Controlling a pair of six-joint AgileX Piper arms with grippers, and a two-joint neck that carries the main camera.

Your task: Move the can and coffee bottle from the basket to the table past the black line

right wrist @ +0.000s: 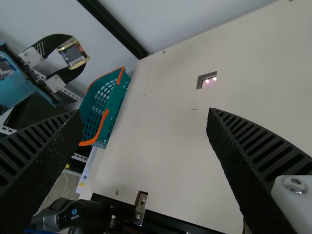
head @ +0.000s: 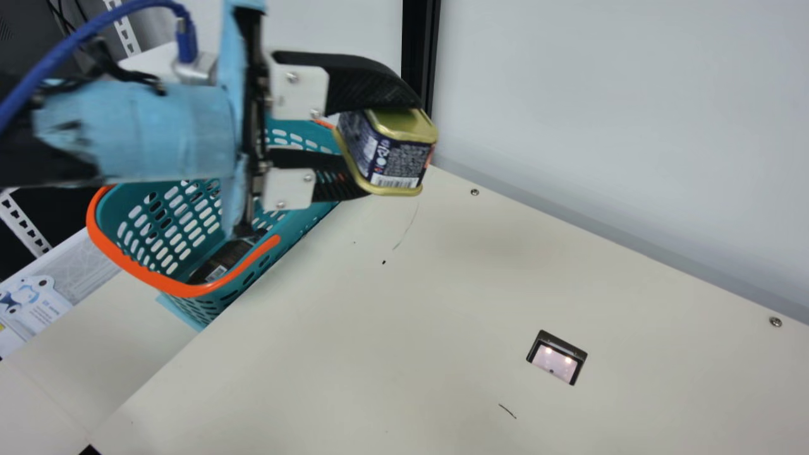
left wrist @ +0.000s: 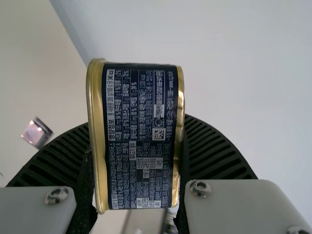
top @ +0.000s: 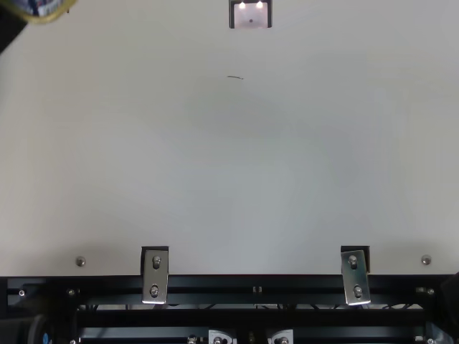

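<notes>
So the left end effector (head: 387,150) is clamped on the can (head: 404,158), its two black ribbed fingers gripping either side, up around the top middle of the main view. The can's sitting a bit tilted in there, up off the table (head: 379,341), and part of its gold rim pokes into the upper left corner of the top view. The basket (head: 146,276), teal with an orange rim, is at the left of the main view, behind and below that arm. There's a dark thing (head: 226,258) down inside it, probably the coffee bottle, but it's half hidden so don't quote me. Over in the right wrist view, the right end effector (right wrist: 145,114) has its fingers wide apart with nothing between them. Also on the table: a small dark-framed panel (head: 556,359) with two lights, lower right of the main view, and a short thin black mark (head: 507,411) just below it.
</notes>
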